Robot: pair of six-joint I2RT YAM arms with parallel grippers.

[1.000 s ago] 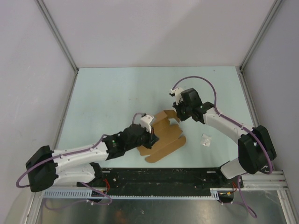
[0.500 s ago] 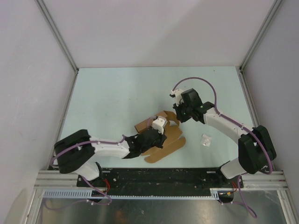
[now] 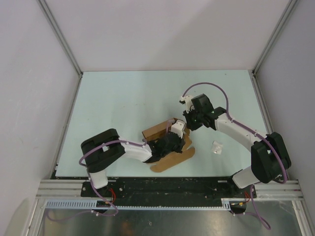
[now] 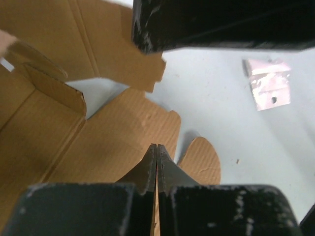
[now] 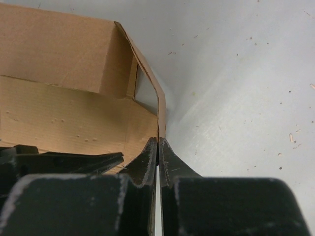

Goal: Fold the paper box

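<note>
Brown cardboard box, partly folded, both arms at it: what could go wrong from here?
1. The right end effector pinches only a thin wall edge of the brown kraft cardboard box; the edge could slip free or tear.
2. The left end effector, shut, sits over a flat panel; pushing may slide the whole sheet instead of creasing it.

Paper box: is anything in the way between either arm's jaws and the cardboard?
Nothing visible. The right gripper has its jaws shut on a flap edge of the paper box; the left gripper, shut, sits close over its panels. The white wad lies aside.
</note>
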